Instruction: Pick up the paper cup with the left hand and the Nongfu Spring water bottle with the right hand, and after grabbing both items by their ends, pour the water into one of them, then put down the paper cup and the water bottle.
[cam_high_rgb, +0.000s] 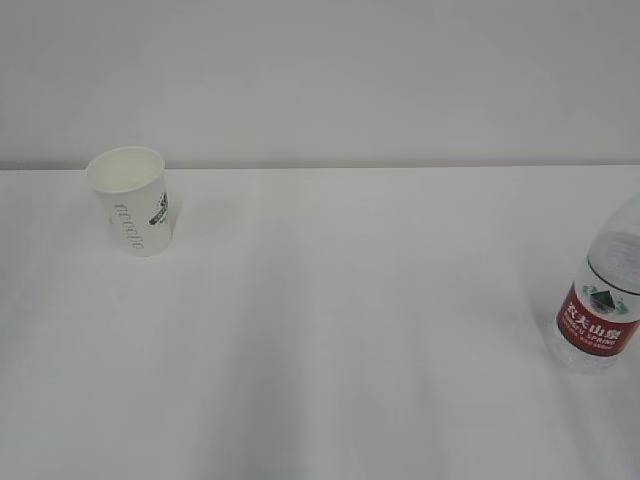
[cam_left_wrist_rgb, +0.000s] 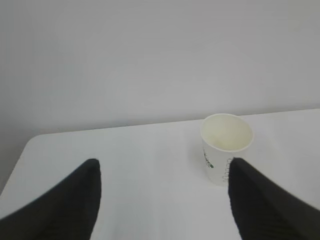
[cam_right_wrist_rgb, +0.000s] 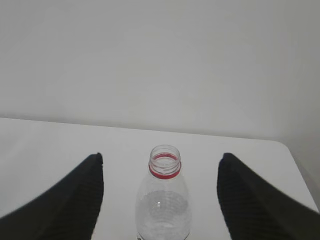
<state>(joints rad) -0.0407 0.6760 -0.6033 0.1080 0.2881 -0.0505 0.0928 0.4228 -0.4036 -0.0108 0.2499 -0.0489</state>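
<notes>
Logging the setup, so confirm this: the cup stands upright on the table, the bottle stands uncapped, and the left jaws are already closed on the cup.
Wrong on the last part. The left wrist view shows the left gripper with its jaws wide open, short of the cup and not touching it. The rest holds: the cup stands upright on the table, and the bottle stands uncapped.

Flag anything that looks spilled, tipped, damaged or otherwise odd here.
Nothing stands out. The paper cup stands upright and looks empty, the water bottle stands upright with its cap off, and the white table shows no spill. Both grippers, left and right, are open and holding nothing.
</notes>
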